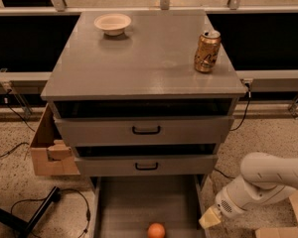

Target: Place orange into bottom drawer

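The orange (156,230) lies on the floor of the bottom drawer (134,202), near the drawer's front and at the lower edge of the view. The drawer is pulled far out beneath the two upper drawers. My gripper (210,217) is at the end of the white arm (268,180), low at the right. It is just outside the drawer's right wall and right of the orange, apart from it. It holds nothing that I can see.
The two upper drawers (146,130) with black handles stand slightly out. A cream bowl (112,23) and a gold can (207,51) stand on the cabinet top. A cardboard box (45,152) sits at the cabinet's left. Cables and a black bar (25,219) lie on the floor at lower left.
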Robot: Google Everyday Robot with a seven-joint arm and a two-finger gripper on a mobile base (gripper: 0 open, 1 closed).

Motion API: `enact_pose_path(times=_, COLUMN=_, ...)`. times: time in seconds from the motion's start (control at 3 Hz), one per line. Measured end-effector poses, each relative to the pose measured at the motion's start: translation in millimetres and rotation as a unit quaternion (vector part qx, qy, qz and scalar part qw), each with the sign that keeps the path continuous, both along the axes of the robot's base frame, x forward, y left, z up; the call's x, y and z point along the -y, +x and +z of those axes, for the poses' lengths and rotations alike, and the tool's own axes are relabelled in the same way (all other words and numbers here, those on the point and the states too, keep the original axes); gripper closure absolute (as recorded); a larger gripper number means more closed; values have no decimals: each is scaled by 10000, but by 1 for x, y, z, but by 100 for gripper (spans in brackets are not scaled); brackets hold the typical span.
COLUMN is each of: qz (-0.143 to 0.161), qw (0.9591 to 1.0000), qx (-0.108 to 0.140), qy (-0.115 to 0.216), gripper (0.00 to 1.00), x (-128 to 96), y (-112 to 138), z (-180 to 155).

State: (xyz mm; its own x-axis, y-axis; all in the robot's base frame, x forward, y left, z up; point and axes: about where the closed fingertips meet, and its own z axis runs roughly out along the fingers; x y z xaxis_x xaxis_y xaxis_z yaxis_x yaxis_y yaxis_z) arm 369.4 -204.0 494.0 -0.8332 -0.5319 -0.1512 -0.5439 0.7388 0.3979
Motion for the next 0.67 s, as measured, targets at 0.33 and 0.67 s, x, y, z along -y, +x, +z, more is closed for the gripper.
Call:
enact_pose_path(times=0.33, qz=-308, qw=9984, qx=-165, qy=-440, gripper=1, x=0, y=-40, z=31)
enact_pose_path(times=0.67, qz=-163, qw=9953, qx=-379, qy=-874, gripper=0, x=-7, y=-80, z=60)
